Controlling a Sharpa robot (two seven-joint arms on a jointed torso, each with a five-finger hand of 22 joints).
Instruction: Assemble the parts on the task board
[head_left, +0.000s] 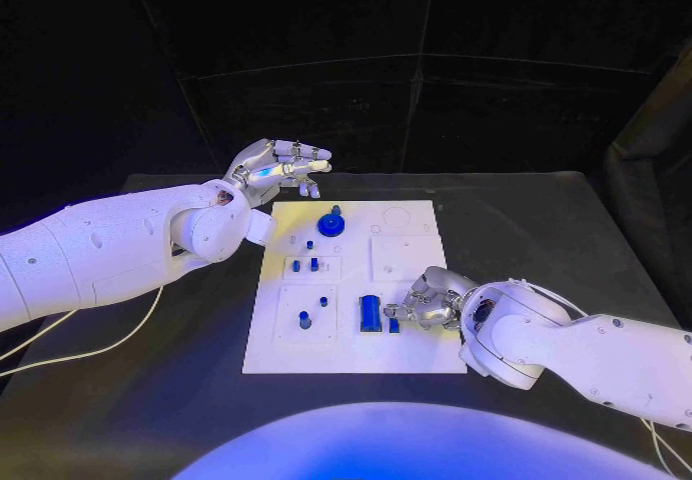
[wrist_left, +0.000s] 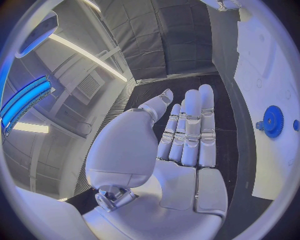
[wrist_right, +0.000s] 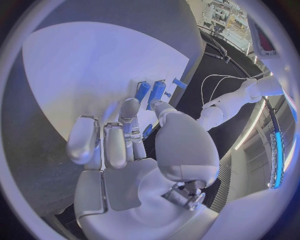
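The white task board (head_left: 411, 345) lies in the middle of the black table. On it are a blue gear (head_left: 332, 224) (wrist_left: 272, 120) at the far end, several small blue pegs (head_left: 304, 266), and a blue cylinder (head_left: 371, 313) (wrist_right: 156, 94) near the front. My right hand (head_left: 423, 304) (wrist_right: 134, 150) hovers above the board just right of the cylinder. Its thumb and fingers are opening above a small blue part (head_left: 392, 325) (wrist_right: 147, 131). My left hand (head_left: 277, 167) (wrist_left: 181, 145) hovers above the board's far left corner, fingers stretched out, holding nothing.
Bare black table (head_left: 562, 230) surrounds the board on all sides. A white cable (head_left: 87, 350) trails on the table under my left arm. The board's right half has shallow square recesses (head_left: 400, 258).
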